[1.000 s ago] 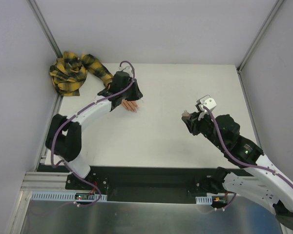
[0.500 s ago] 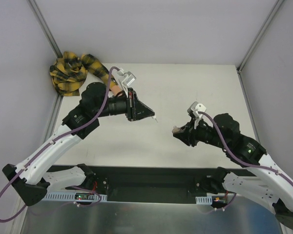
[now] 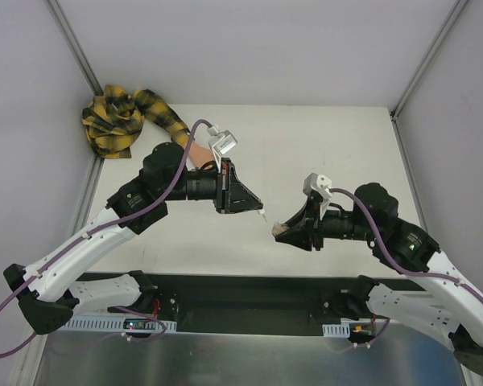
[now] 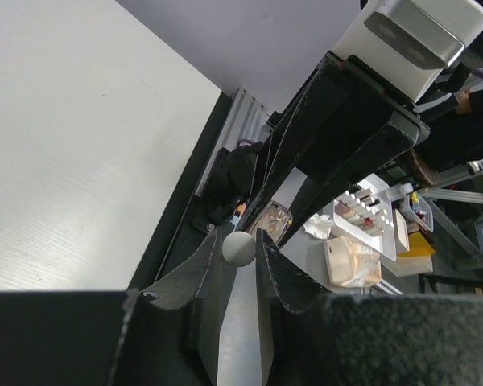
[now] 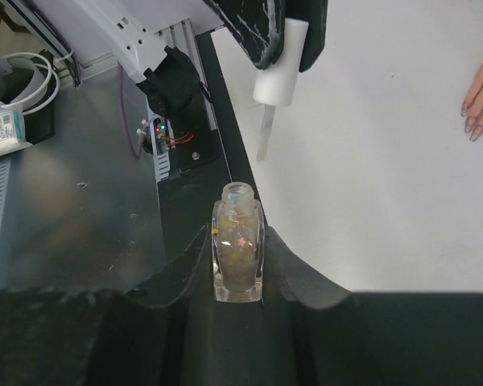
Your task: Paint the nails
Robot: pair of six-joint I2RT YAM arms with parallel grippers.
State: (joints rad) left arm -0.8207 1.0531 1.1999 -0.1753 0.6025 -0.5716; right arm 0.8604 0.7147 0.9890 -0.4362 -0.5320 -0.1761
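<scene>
My left gripper (image 3: 253, 207) is shut on a white brush cap (image 4: 239, 247), and its thin brush (image 5: 263, 133) points down in mid-air. My right gripper (image 3: 282, 232) is shut on a small open bottle of glittery polish (image 5: 239, 241), held just below and to the right of the brush tip. The two do not touch. The peach mannequin hand (image 3: 197, 154) lies at the back left, mostly hidden under my left arm. Its plaid sleeve (image 3: 129, 117) is bunched in the corner. The pinkish nails (image 5: 470, 122) show only in the right wrist view.
The white table (image 3: 322, 153) lies inside grey enclosure walls. A black base rail (image 3: 241, 293) and a metal shelf run along the near edge. Beyond the table, the left wrist view shows a white tray of small bottles (image 4: 370, 217).
My left arm lifted off the mannequin hand and swung right and nearer with the brush. My right gripper moved left with the bottle. Brush and bottle are now close together.
</scene>
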